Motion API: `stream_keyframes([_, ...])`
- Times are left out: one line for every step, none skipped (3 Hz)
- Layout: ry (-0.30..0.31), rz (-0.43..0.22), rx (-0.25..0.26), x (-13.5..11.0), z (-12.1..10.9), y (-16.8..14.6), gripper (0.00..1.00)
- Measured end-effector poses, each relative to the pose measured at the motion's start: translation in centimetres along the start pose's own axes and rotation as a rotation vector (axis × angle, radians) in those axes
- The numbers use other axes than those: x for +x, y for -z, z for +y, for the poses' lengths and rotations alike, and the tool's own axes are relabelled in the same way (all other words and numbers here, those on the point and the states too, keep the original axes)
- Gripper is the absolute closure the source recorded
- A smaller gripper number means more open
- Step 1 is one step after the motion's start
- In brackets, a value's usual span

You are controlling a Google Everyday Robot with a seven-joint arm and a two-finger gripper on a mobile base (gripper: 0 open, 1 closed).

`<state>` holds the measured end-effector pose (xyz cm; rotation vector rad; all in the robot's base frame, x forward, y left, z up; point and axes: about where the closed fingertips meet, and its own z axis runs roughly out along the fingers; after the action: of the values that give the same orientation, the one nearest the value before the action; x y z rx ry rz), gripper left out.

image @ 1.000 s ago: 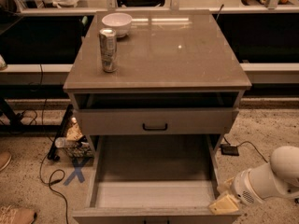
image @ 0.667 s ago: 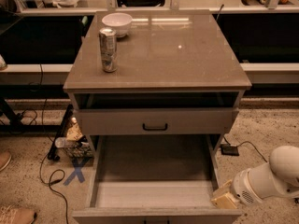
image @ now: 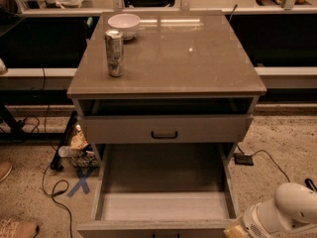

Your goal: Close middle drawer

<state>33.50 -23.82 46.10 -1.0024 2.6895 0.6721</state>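
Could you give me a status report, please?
End effector at front right corner of middle drawer. Drawer pulled far out. Nothing visible blocking it.

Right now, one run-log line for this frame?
middle drawer: pulled far out, empty | gripper: low, by its image-right front corner | contact: cannot tell | close: not yet done

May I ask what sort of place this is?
Probably a robot test area in a lab or office: a blue tape cross and loose cables lie on the floor beside a cabinet, and the robot's hand is at the front right corner of the open middle drawer.
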Motion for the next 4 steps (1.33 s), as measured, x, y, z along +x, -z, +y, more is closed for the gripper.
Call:
stream_keyframes([-0.038,0.014,0.015,2.4,-0.3,-1.6,1.0])
stream_keyframes([-0.047,0.012,0.028,3.6,0.1,-1.2,1.0])
stream_keyframes([-0.062,0.022,0.038,4.8,0.1,-1.8,1.0])
stream_keyframes([-0.065,-0.012,0.057,4.9,-0.5,-3.2,1.0])
